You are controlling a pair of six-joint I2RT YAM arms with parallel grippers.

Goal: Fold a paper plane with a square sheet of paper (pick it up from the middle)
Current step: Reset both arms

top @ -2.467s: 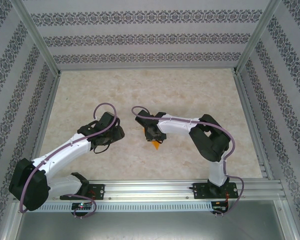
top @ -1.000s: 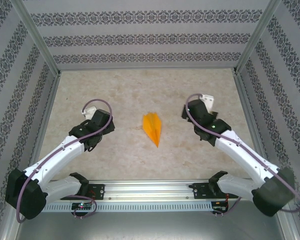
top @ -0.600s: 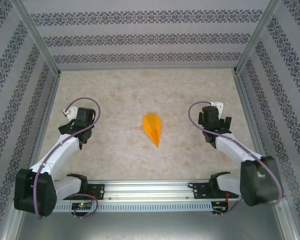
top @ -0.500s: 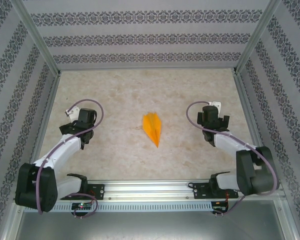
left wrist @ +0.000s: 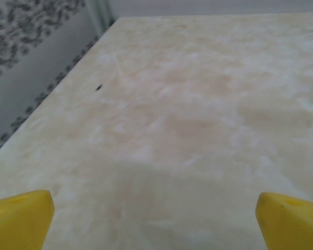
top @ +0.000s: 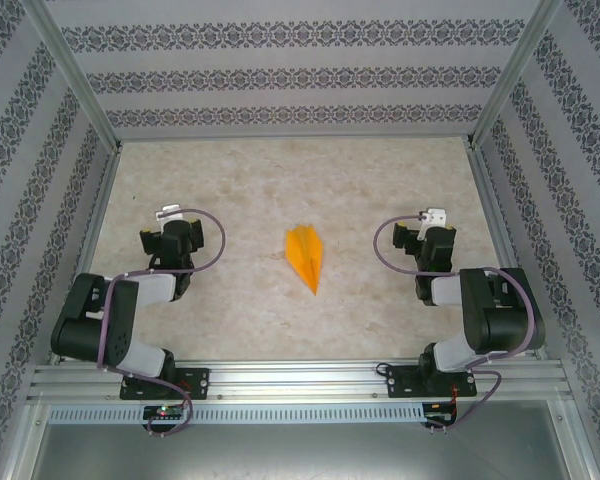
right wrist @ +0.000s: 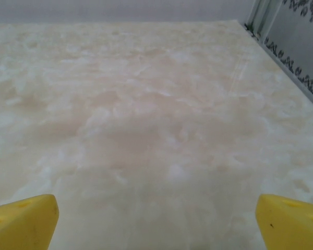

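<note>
The paper plane (top: 306, 258), the orange-yellow sheet creased into a narrow dart, lies flat at the middle of the table with its tip toward the near edge. Nothing touches it. My left gripper (top: 170, 232) sits folded back well to its left, pointing at the far wall. In the left wrist view the left gripper (left wrist: 155, 224) is open, its yellow fingertips (left wrist: 18, 219) wide apart over bare table. My right gripper (top: 426, 232) rests about as far to the plane's right. It is open too in the right wrist view (right wrist: 155, 224), with nothing between its fingertips (right wrist: 292, 221).
Patterned walls and aluminium posts (top: 80, 90) close the marbled table (top: 300, 180) on three sides. A metal rail (top: 300, 380) carrying both arm bases runs along the near edge. A small dark speck (left wrist: 98, 87) lies on the table left of the left gripper.
The right gripper lifted off the plane and both arms drew back outward, folding toward their bases. The plane stayed put in the middle.
</note>
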